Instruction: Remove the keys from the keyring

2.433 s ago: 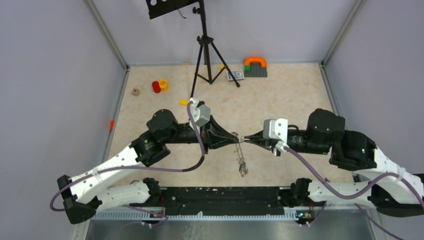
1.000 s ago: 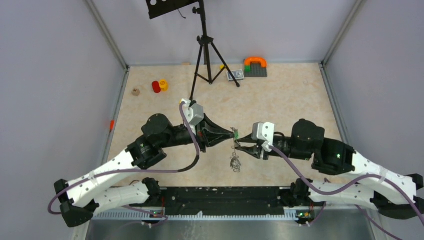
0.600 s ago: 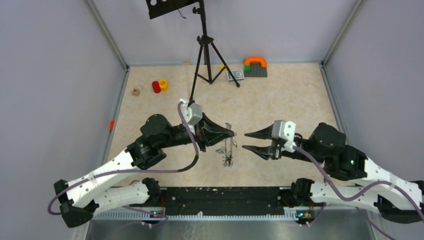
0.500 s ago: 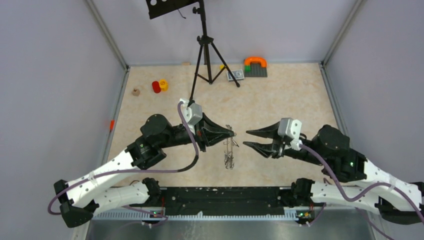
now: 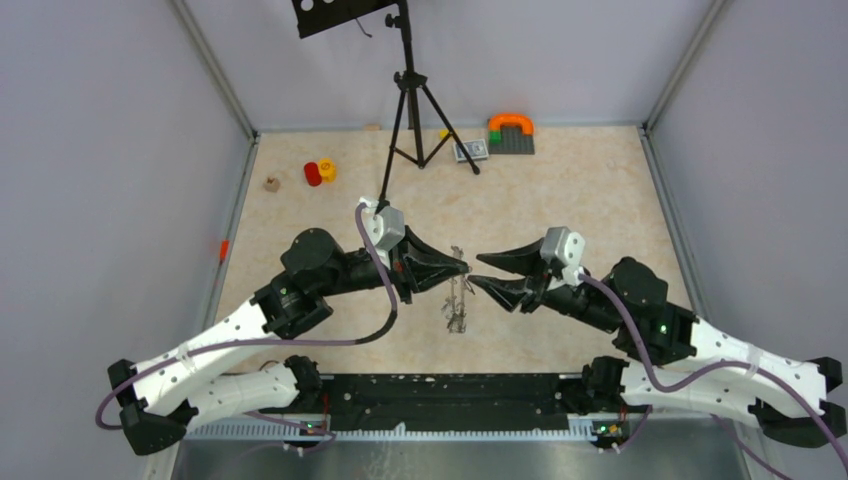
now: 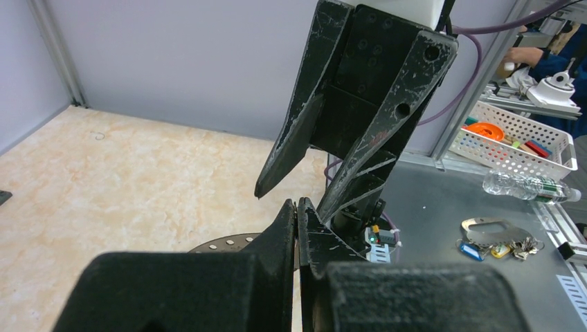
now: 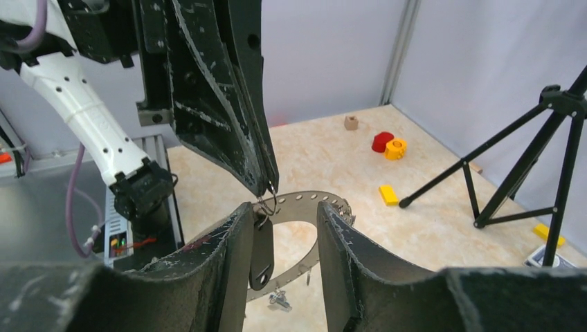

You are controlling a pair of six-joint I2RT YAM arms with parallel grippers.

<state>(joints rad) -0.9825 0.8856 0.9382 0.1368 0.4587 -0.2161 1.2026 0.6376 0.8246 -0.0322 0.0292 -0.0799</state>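
We see bright, even light from above, faint soft shadows on the table [image 5: 580,200] (wrist views blur their near fingers [image 6: 173,290]).

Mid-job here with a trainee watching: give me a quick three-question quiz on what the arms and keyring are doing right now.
1. True or false: the left gripper is shut, with the keyring hanging from its tips.
2. The right gripper's jaws are: A) apart, pointing at the keyring; B) clamped on the keyring; C) shut and empty.
3. Fill in: the red toy piece at the far left lies beside a ___ one.
Key: 1 true; 2 A; 3 yellow.
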